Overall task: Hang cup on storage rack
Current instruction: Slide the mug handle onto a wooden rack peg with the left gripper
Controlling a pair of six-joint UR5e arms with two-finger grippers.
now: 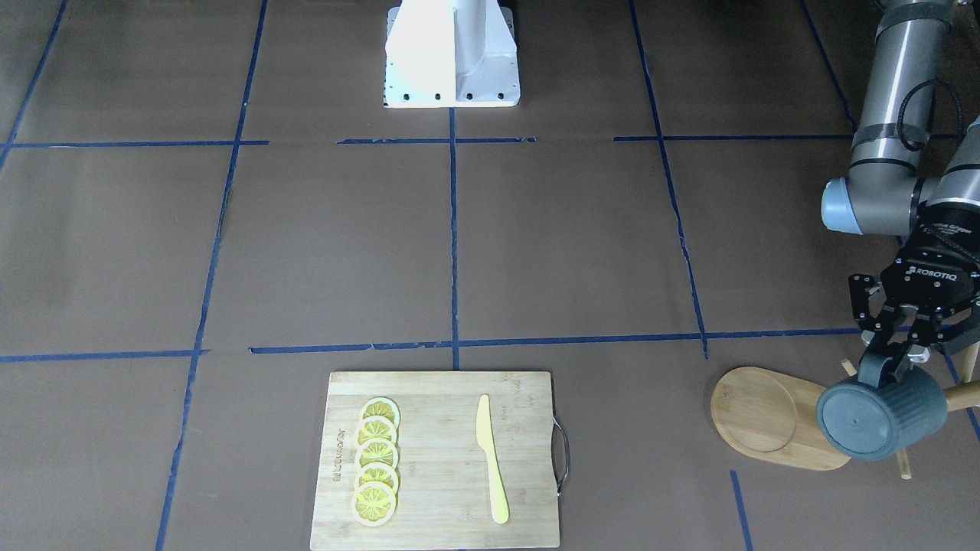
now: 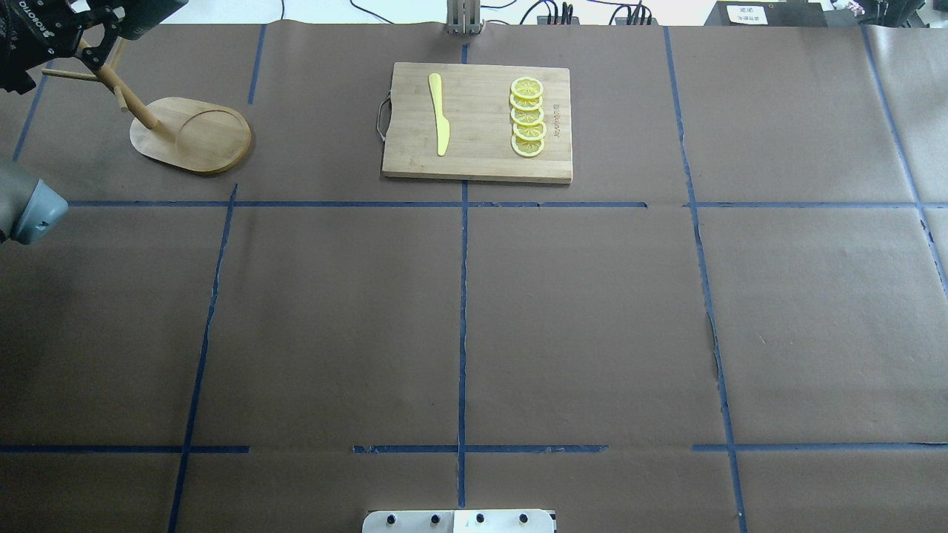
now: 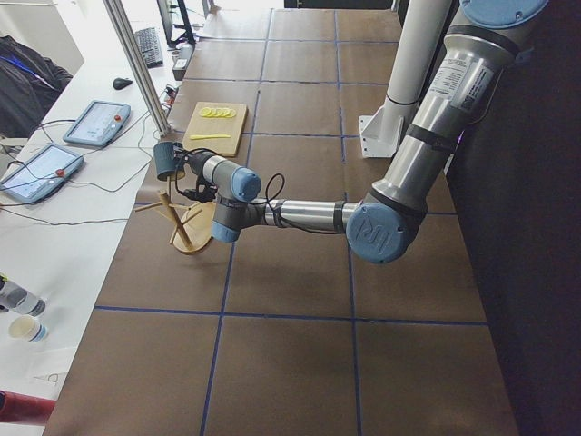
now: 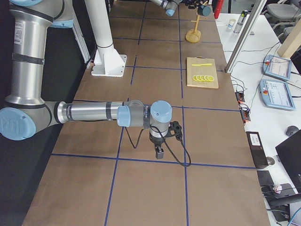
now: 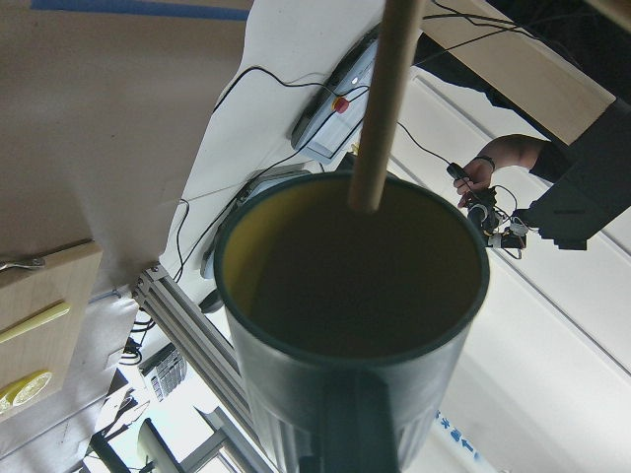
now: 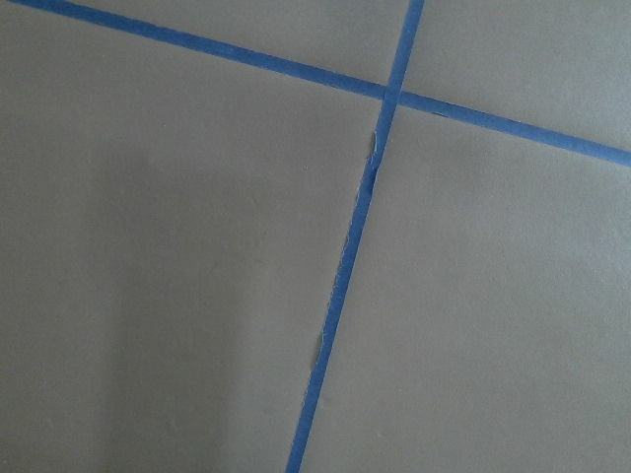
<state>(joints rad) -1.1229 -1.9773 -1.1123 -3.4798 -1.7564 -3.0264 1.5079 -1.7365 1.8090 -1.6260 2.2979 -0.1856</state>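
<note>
My left gripper [image 1: 888, 369] is shut on the dark blue-grey ribbed cup [image 1: 880, 422]. It holds the cup on its side in the air, over the edge of the bamboo storage rack's oval base [image 1: 766, 417]. In the left wrist view the cup's yellow inside [image 5: 355, 286] faces the camera, and a thin rack peg [image 5: 385, 99] ends over its opening. In the overhead view the rack [image 2: 194, 133] stands at the far left, with the left gripper [image 2: 52, 37] by its pole. My right gripper [image 4: 160, 149] hangs low over the table far from the rack; it is open.
A bamboo cutting board [image 1: 444, 520] holds a row of lemon slices [image 1: 377, 459] and a yellow knife [image 1: 490, 459] at the table's far middle. The white robot base [image 1: 452, 53] stands at the near edge. The right wrist view shows only brown paper and blue tape [image 6: 345, 286].
</note>
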